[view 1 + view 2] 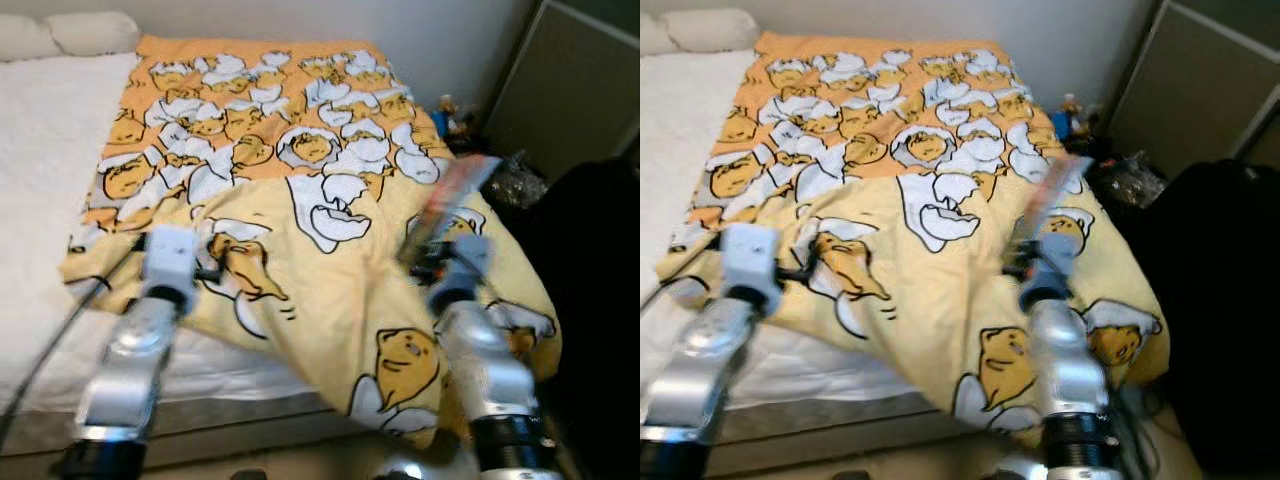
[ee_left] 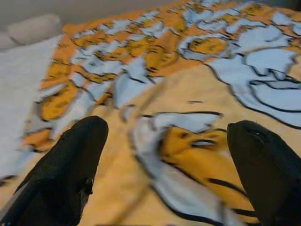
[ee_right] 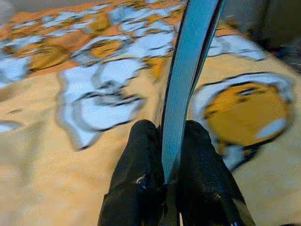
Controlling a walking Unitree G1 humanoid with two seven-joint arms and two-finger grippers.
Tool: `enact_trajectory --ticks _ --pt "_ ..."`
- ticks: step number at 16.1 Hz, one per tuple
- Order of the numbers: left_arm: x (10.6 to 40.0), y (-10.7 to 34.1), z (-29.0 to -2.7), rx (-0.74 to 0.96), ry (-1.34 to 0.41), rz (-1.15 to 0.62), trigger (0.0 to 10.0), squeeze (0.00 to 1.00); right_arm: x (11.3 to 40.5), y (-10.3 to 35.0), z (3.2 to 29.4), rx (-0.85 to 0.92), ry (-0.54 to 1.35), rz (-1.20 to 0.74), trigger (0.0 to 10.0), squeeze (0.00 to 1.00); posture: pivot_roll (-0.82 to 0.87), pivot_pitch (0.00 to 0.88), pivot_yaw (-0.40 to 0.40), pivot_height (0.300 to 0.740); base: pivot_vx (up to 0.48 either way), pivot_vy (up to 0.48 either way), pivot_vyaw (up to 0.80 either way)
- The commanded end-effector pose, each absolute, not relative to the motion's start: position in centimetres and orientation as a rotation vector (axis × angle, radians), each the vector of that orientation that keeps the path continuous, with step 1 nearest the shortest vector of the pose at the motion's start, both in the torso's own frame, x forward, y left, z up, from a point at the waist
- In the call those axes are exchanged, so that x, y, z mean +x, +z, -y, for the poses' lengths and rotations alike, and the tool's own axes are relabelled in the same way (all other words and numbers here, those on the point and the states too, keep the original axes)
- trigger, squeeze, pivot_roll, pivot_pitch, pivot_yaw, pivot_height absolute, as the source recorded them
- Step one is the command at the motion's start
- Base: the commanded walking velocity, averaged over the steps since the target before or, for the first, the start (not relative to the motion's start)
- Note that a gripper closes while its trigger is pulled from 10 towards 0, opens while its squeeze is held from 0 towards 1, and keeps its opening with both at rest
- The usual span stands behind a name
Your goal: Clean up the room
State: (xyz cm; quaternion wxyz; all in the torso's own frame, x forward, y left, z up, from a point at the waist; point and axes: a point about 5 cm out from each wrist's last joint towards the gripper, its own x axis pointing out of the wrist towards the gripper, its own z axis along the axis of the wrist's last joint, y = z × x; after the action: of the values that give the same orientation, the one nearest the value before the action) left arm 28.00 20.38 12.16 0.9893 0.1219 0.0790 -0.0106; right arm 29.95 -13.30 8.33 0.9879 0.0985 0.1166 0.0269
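A yellow-orange blanket (image 1: 300,180) printed with cartoon figures covers the bed and hangs over its near right corner. My right gripper (image 3: 170,136) is shut on a thin flat book (image 3: 190,61), seen edge-on with a reddish and white cover; in the left eye view the book (image 1: 448,205) slants up over the blanket's right side. My left gripper (image 2: 167,141) is open, its two black fingers (image 2: 70,165) spread wide well above the blanket near the bed's front left, nothing between them.
A white sheet (image 1: 45,150) and pillows (image 1: 90,32) lie on the bed's left. Small clutter (image 1: 455,118) sits on the floor by the right wall. A dark bulky object (image 1: 590,300) stands at the right, close to my right arm.
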Motion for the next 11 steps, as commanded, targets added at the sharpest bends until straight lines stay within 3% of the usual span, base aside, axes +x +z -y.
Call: enact_trajectory --ticks 1,11 --pt "28.17 12.33 -19.48 0.246 -0.047 -0.146 10.0 0.0 30.47 9.81 14.09 0.185 0.044 -0.162 10.0 0.0 0.04 0.0 -0.008 0.74 0.0 0.368 0.0" --pt "28.22 12.42 -19.58 0.252 -0.043 -0.142 10.0 0.0 30.54 9.95 14.0 0.179 0.045 -0.155 10.0 0.0 0.04 0.0 -0.01 0.74 0.0 0.37 0.0"
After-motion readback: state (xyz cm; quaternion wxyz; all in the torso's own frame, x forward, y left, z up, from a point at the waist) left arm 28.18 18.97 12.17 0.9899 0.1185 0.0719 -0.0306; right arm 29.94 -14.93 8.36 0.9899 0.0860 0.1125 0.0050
